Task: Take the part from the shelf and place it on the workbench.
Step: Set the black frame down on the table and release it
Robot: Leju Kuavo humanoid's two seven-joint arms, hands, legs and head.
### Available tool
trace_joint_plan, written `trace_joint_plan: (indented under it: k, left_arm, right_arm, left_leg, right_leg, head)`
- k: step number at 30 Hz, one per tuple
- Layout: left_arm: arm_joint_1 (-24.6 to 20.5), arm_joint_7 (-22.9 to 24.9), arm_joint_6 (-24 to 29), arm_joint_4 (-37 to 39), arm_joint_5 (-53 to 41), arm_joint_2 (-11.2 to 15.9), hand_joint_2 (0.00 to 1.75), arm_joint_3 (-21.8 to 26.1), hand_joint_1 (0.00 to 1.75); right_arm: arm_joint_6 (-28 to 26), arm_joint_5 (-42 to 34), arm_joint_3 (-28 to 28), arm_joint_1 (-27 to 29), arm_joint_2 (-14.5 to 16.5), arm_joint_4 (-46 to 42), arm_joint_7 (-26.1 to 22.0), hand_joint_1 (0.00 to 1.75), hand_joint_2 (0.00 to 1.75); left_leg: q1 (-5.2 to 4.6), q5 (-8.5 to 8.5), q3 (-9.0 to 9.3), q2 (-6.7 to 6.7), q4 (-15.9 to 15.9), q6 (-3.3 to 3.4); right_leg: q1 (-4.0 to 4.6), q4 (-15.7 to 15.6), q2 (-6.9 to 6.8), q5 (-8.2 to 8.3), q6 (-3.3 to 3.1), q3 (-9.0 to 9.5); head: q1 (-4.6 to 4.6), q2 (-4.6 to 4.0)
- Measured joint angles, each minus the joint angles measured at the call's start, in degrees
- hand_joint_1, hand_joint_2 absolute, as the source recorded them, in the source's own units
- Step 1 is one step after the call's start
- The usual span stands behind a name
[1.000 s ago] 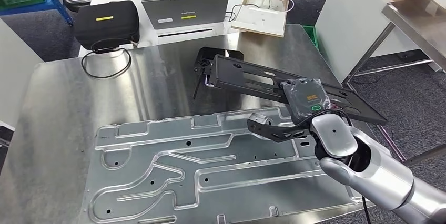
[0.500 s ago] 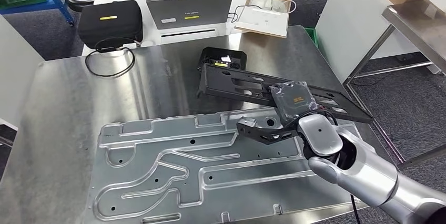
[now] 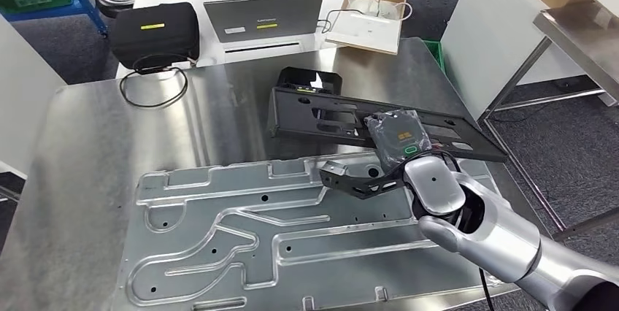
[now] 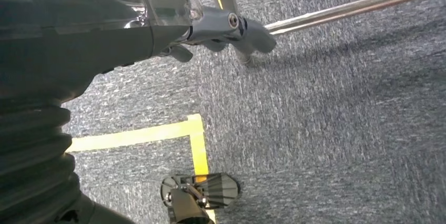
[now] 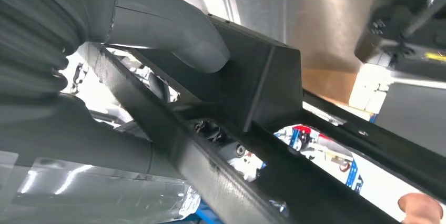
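Part (image 3: 343, 117) within right-hand fingers (image 5: 173, 34)

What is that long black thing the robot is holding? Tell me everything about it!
The black part is a long, flat frame that looks like plastic, with cut-out windows and small holes along it. Near the middle it has a boxy raised piece. It stretches slantwise above the shiny metal workbench, over the far edge of the silver panel. The right robot hand grips it near the middle, thumb pressed on a ridge. Whether its far end touches the workbench, I can't tell.
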Motion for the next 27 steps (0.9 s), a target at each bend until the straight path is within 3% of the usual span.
trace_joint_plan:
  k: [2, 3, 6, 7, 8, 9, 11, 13, 17, 19, 21, 22, 23, 24, 25, 27]
  left_arm:
    - [-0.05, 0.00, 0.02, -0.01, 0.00, -0.01, 1.75, 0.00, 0.00]
    - [-0.11, 0.00, 0.03, -0.01, 0.00, -0.01, 1.75, 0.00, 0.00]
    - [-0.30, 0.00, 0.04, -0.01, 0.00, -0.07, 1.75, 0.00, 0.00]
    - [-0.30, 0.00, 0.04, -0.01, 0.00, -0.11, 1.75, 0.00, 0.00]
    - [-0.29, 0.00, 0.04, -0.01, 0.00, -0.14, 1.75, 0.00, 0.00]
    - [-0.28, 0.00, 0.04, -0.01, 0.00, -0.15, 1.75, 0.00, 0.00]
    - [-0.35, 0.00, 0.03, -0.01, 0.00, -0.16, 1.75, 0.00, 0.00]
    - [-0.47, 0.00, 0.02, -0.02, 0.00, -0.17, 1.75, 0.00, 0.00]
    - [-0.47, 0.03, 0.03, -0.02, 0.00, -0.14, 1.75, 0.01, 0.00]
    - [-0.51, 0.06, 0.07, -0.01, 0.00, -0.11, 1.75, 0.02, 0.00]
    - [-0.50, 0.11, 0.10, -0.01, 0.00, -0.20, 1.75, 0.02, 0.00]
    - [-0.48, 0.15, 0.10, -0.01, 0.00, -0.24, 1.75, 0.02, 0.00]
    - [-0.46, 0.19, 0.10, -0.01, 0.00, -0.26, 1.75, 0.02, 0.00]
    - [-0.45, 0.22, 0.10, -0.01, 0.00, -0.25, 1.75, 0.02, 0.00]
    - [-0.45, 0.24, 0.10, -0.01, -0.01, -0.24, 1.75, 0.02, 0.00]
    - [-0.50, 0.26, 0.10, -0.02, -0.02, -0.34, 1.75, 0.02, 0.00]
  right_arm:
    - [0.10, 0.29, 0.40, -0.23, 0.17, 0.09, 0.00, 1.75, 1.75]
    - [0.12, 0.38, 0.50, -0.38, 0.26, 0.09, 0.00, 1.75, 1.75]
    - [0.14, 0.61, 0.71, -0.66, 0.48, 0.12, 0.00, 1.75, 1.75]
    - [0.14, 0.69, 0.89, -0.68, 0.58, 0.13, 0.00, 1.75, 1.75]
    - [0.14, 0.79, 1.13, -0.72, 0.69, 0.13, 0.00, 1.75, 1.75]
    - [0.14, 0.86, 1.38, -0.81, 0.79, 0.13, 0.00, 1.75, 1.75]
    - [0.13, 0.99, 1.74, -1.17, 0.98, 0.11, 0.00, 1.75, 1.75]
    - [0.14, 1.19, 1.90, -1.66, 1.11, 0.09, 0.00, 1.75, 1.75]
    - [0.16, 1.46, 2.05, -2.21, 1.44, 0.08, 0.00, 1.75, 1.75]
    - [0.19, 1.52, 2.12, -2.33, 1.61, 0.08, 0.00, 1.75, 1.75]
    - [0.25, 1.61, 2.34, -2.46, 1.78, 0.10, 0.00, 1.75, 1.75]
    - [0.33, 1.65, 2.56, -2.49, 1.87, 0.14, 0.00, 1.75, 1.75]
    - [0.43, 1.68, 2.78, -2.48, 1.96, 0.20, 0.01, 1.75, 1.75]
    - [0.53, 1.69, 2.97, -2.47, 2.06, 0.27, 0.01, 1.75, 1.75]
    - [0.62, 1.69, 3.08, -2.48, 2.15, 0.34, 0.02, 1.75, 1.75]
    - [0.69, 1.69, 3.12, -2.74, 2.28, 0.40, 0.04, 1.75, 1.75]
  left_leg:
    - [0.19, -0.83, -0.34, -0.02, 0.86, -0.57]
    - [0.27, -2.07, -1.16, -0.08, 2.68, -0.82]
    - [0.50, -7.71, -6.88, -0.59, 14.37, -1.11]
    - [0.55, -8.58, -8.48, -0.72, 17.45, -1.10]
    - [0.57, -8.32, -9.11, -0.78, 18.49, -1.04]
    - [0.56, -6.94, -8.46, -0.77, 17.03, -0.93]
    - [0.58, -2.81, -4.30, -0.72, 8.87, -0.65]
    - [0.48, -0.47, -1.07, -0.72, 2.40, -0.33]
    - [0.09, 0.63, -1.14, -0.75, 1.11, 0.98]
    - [0.10, 1.27, -1.52, -0.67, 0.92, 1.74]
    - [-0.17, 1.65, -2.06, -0.53, 0.95, 2.14]
    - [-0.36, 1.81, -2.30, -0.45, 0.97, 2.26]
    - [-0.55, 1.96, -2.51, -0.39, 0.98, 2.34]
    - [-0.72, 2.08, -2.64, -0.34, 0.99, 2.39]
    - [-0.86, 2.17, -2.69, -0.32, 1.00, 2.40]
    - [-1.09, 2.32, -2.79, -0.21, 1.03, 2.28]
  right_leg:
    - [0.06, -0.07, -0.14, 0.07, -0.91, 0.01]
    - [0.05, -0.18, -0.24, 0.17, -1.31, 0.04]
    - [0.26, -0.26, -0.71, 0.30, -1.87, -0.01]
    - [0.37, -0.26, -0.86, 0.32, -1.90, -0.02]
    - [0.44, -0.24, -0.98, 0.35, -1.90, -0.03]
    - [0.48, -0.22, -1.06, 0.39, -1.87, -0.03]
    - [0.48, -0.10, -1.17, 0.51, -1.66, -0.04]
    - [0.56, 0.08, -1.20, 0.69, -1.16, -0.22]
    - [0.18, 0.20, -1.13, 0.79, 0.19, -0.73]
    - [0.11, 4.20, -0.99, -2.41, 0.54, -2.42]
    - [0.18, 12.45, -0.85, -7.21, 0.64, -5.51]
    - [0.23, 16.05, -0.80, -8.79, 0.60, -6.74]
    - [0.30, 17.72, -0.75, -9.24, 0.44, -7.04]
    - [0.44, 16.95, -0.70, -8.55, 0.15, -6.17]
    - [0.65, 13.89, -0.65, -6.94, -0.25, -4.17]
    - [1.27, 5.16, -0.44, -3.57, -1.36, 0.85]
  head:
    - [-0.19, 0.00]
    - [-0.38, 0.00]
    - [-0.81, 0.00]
    - [-0.83, 0.00]
    - [-0.83, 0.00]
    - [-0.83, 0.00]
    - [-0.84, 0.00]
    - [-0.76, 0.00]
    - [-0.51, 0.00]
    - [-0.21, 0.00]
    - [0.21, 0.00]
    - [0.34, 0.00]
    - [0.39, 0.00]
    - [0.42, 0.00]
    - [0.44, 0.00]
    - [0.38, 0.00]
